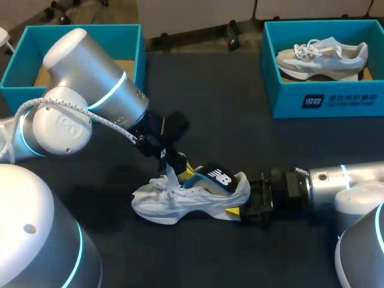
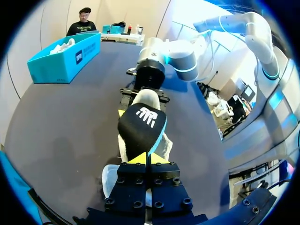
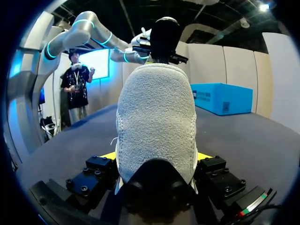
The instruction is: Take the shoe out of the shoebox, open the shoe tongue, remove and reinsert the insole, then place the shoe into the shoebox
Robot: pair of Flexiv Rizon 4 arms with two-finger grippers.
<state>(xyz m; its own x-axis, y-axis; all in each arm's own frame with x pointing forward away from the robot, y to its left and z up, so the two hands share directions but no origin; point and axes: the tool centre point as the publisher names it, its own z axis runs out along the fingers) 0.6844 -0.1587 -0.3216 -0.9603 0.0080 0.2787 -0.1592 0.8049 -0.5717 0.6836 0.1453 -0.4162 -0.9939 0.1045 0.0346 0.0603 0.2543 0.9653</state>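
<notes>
- Shoe: pale grey, upright on its sole on the dark table, near the middle. Its long axis runs across the table, toe toward my left and heel toward my right.
- Right gripper: at the heel, fingers apart and clamping it from both sides.
- Left gripper: over the laces, tips pressed together on the edge of the black insole, which arches out of the shoe's opening.
- Left shoebox: far left, teal, open; brown floor shows, partly hidden by the arm.
- Right shoebox: far right, teal, open; holds a second shoe.
</notes>
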